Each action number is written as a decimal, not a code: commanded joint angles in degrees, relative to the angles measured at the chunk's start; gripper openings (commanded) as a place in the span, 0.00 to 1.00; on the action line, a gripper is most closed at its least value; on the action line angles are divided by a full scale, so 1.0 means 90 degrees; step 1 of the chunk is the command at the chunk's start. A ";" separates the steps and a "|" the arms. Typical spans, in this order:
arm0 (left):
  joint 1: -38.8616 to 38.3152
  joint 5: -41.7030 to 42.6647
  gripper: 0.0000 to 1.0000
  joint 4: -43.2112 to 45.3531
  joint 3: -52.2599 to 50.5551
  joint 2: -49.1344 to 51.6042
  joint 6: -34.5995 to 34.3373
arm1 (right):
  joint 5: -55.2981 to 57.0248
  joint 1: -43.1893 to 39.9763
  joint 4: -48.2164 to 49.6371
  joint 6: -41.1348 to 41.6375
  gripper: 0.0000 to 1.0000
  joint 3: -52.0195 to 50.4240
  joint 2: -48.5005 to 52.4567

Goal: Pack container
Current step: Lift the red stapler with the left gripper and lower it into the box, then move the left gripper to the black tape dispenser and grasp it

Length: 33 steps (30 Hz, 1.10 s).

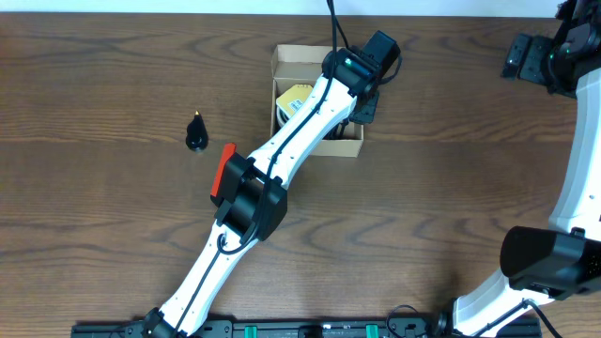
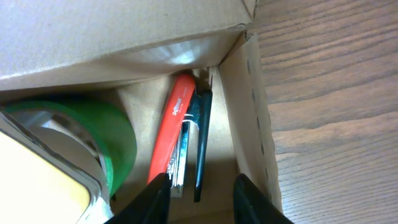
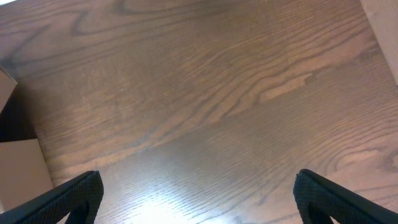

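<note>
Container: brown cardboard box (image 1: pixel 291 58), upper centre of the overhead frame, open on top, its flap (image 2: pixel 124 31) filling the top of the left wrist view.
Nearer arm: the left one, by far. It reaches from the lower left of the overhead frame and ends over the box's right-hand part.
Container relative to left pincer: directly under it. The left pincer (image 2: pixel 200 202) is above the box, with the cardboard side wall (image 2: pixel 249 124) just to the right of its right finger.
Left pincer state: fingers apart, clamped on nothing that I can see.
Contents on view: an orange box cutter (image 2: pixel 171 134) and a black pen (image 2: pixel 202 143) lie side by side along that wall. A green tape roll (image 2: pixel 115 134) sits to their left, and something yellow (image 2: pixel 37 180) lies in the lower left corner.
Long axis: both cutter and pen run from the upper middle of the wrist frame down toward the fingers. The black pen's lower end lies below the gap between them.
Right pincer: (image 3: pixel 198 180) fingers wide apart over bare worktop (image 1: pixel 113 216), at the upper right of the overhead frame, well apart from the box.
Outside the box: a small black cone-shaped item (image 1: pixel 195 131) stands to its left.
Judgement: any coming move belongs to the left arm, and it likely turns on gripping the orange cutter and lifting it out.
</note>
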 commanded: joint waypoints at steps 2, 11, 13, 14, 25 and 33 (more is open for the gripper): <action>0.0019 -0.0080 0.33 -0.0206 0.0299 -0.0248 0.0272 | -0.0027 -0.0049 -0.0002 0.0075 0.99 -0.0017 0.0029; 0.0022 -0.1299 0.40 -0.1103 0.1032 -0.1489 0.0882 | -0.0024 -0.0049 -0.0002 0.0075 0.99 -0.0017 0.0029; 0.0022 -0.1838 0.42 -0.1358 0.1054 -0.1804 0.1039 | -0.0024 -0.0049 -0.0002 0.0075 0.99 -0.0017 0.0029; 0.0022 -0.2093 0.45 -0.1501 0.1056 -0.1933 0.1107 | -0.0027 -0.0049 -0.0002 0.0075 0.99 -0.0017 0.0029; 0.1532 -0.2188 0.50 -0.2382 0.0410 -0.3283 0.0877 | -0.0027 -0.0049 -0.0002 0.0075 0.99 -0.0017 0.0029; 0.3551 -0.0384 0.55 -0.2006 -0.2261 -0.4143 0.0884 | -0.0027 -0.0049 -0.0002 0.0075 0.99 -0.0017 0.0029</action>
